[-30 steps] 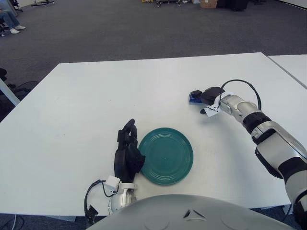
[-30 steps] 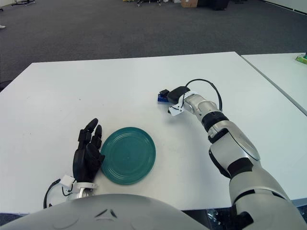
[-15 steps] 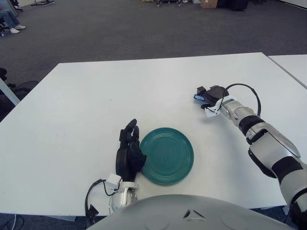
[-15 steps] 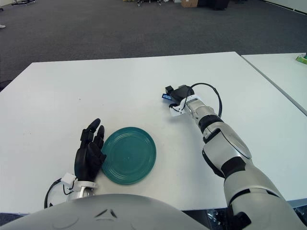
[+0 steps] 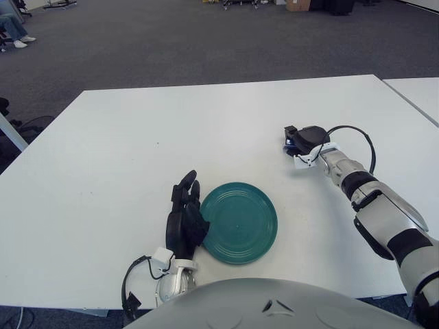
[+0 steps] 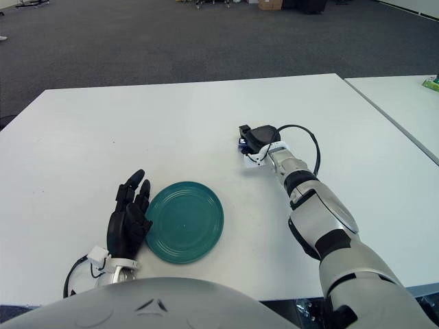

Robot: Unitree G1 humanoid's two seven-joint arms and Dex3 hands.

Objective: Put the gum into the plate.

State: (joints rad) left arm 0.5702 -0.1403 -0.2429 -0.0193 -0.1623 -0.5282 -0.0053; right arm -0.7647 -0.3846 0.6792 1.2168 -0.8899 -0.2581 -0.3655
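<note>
Change vs. 1 s ago: right hand [image 5: 302,139] has shifted a bit to the robot's right and drawn back w/ its forearm; the blue gum [image 5: 289,144] shows less, now mostly hidden under the hand. Left hand and plate unchanged.

Left eye view:
- Counter [image 5: 137,137]: white, wide; a 2nd white table [image 5: 418,92] at the far right edge, sep. by a narrow gap.
- Plate [image 5: 238,223]: dark green, round, flat on the counter near the front edge, nothing in it.
- Left hand [image 5: 184,219]: black, fingers straight and spread, holding nothing, just beside the plate's left rim; touching or not, cannot tell.
- Right hand: black, fingers curled down over the gum; whether actually clamped on it, cannot tell. Well apart from the plate, behind and to its right. Open counter between the two.
- Cable [image 5: 353,131] loops over the right wrist.

Right eye view:
- Same layout. Gum [image 6: 242,143] is only a blue sliver at the hand's [image 6: 255,138] left edge.
- Grey carpet floor [image 6: 171,41] beyond the counter.
</note>
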